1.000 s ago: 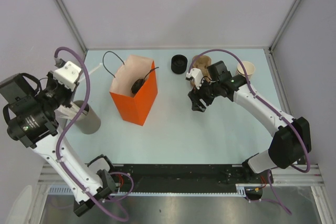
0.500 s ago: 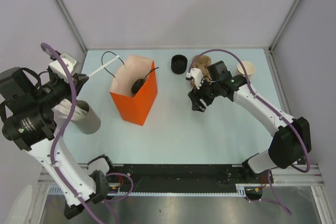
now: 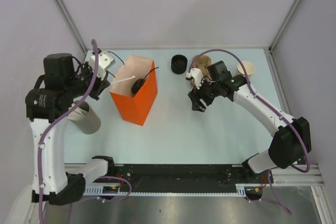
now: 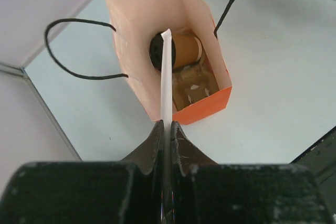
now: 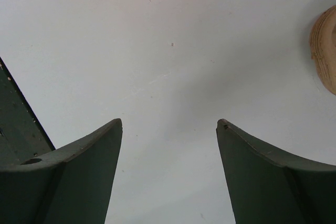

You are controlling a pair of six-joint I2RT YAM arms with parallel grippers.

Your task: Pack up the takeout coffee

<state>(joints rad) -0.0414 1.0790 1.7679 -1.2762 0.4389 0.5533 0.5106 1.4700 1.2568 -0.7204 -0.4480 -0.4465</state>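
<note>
The left end effector [image 4: 167, 124] is pinched tight on a white straw [image 4: 166, 77] that points to 12 o'clock over the open orange bag [image 4: 207, 109]. Inside lies the tan cup [image 4: 187, 51] on its side (black lid [image 4: 156, 53] toward 9 o'clock). At the bag's 3 o'clock, the right end effector [image 5: 169, 123] gapes wide over the bench [image 5: 173, 40], holding nothing.

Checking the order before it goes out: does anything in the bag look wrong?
Yes: the lidded cup lies on its side inside the orange bag, not upright, so it might leak. The left end effector holds a straw above it.
</note>
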